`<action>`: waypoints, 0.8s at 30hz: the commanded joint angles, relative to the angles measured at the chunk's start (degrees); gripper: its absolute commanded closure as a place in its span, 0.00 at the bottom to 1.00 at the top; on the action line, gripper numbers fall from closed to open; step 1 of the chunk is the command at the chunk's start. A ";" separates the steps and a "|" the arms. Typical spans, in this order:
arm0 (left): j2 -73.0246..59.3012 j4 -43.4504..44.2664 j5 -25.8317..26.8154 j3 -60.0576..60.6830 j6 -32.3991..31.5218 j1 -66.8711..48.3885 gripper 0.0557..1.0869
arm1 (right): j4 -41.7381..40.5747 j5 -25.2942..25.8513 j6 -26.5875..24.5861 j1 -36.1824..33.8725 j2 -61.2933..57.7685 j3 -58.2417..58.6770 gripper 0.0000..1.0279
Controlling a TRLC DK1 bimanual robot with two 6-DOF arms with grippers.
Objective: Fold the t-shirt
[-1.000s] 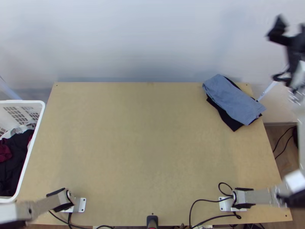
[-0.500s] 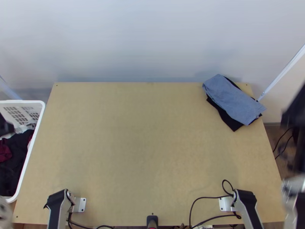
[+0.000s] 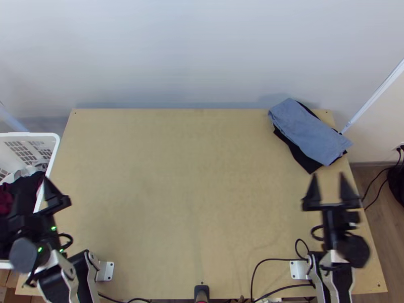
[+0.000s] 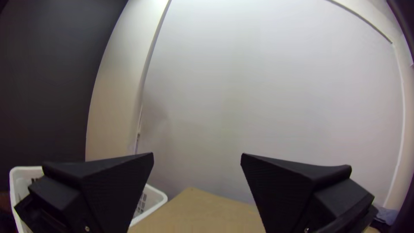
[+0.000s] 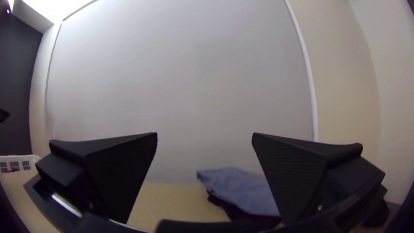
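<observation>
My left gripper (image 3: 32,194) is over the basket's right side, and my right gripper (image 3: 329,178) is at the table's right side, in front of the folded pile. A blue-grey cloth (image 3: 309,132) lies folded on a black folded cloth (image 3: 304,160) at the back right corner. In the left wrist view the gripper (image 4: 197,154) is open with nothing between its fingers. The right wrist view has its gripper (image 5: 205,133) open too, with the blue-grey cloth (image 5: 239,190) farther off. Dark garments (image 3: 26,194) and a dark red one (image 3: 6,201) lie bunched in the basket.
The white basket (image 3: 46,136) stands against the left edge of the bare wooden table (image 3: 192,187). Black cables (image 3: 272,263) run along the near edge, beside a small dark object (image 3: 201,292). A pale wall rises behind the table.
Both arms have swung inward from the view's sides, bringing the left gripper over the basket's edge and the right one over the table's right side. The folded pile has stayed put.
</observation>
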State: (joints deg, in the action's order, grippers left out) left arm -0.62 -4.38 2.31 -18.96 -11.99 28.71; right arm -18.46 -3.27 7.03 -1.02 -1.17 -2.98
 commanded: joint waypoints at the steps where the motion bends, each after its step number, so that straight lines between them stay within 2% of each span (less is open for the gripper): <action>1: 0.71 1.83 0.51 7.18 1.35 -0.67 0.04 | 1.14 5.11 0.18 4.27 1.52 2.81 0.03; 5: 0.71 3.15 0.59 13.78 2.14 -1.29 0.04 | 11.51 5.99 -0.17 3.92 1.52 2.81 0.03; 8: 0.80 3.15 0.51 16.06 2.50 -2.96 0.04 | 19.34 5.82 -4.04 1.46 0.91 2.37 0.03; 16: 0.62 4.03 -0.37 18.79 10.05 -3.05 0.04 | 19.07 5.64 -4.04 1.37 1.26 2.46 0.03; 24: 0.62 3.94 -0.37 18.79 10.05 -2.87 0.04 | 19.07 5.64 -4.04 1.37 1.26 2.46 0.03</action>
State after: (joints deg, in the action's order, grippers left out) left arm -0.25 0.01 2.20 -2.83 -2.87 25.52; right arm -0.62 2.11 3.97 0.51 -0.25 -0.78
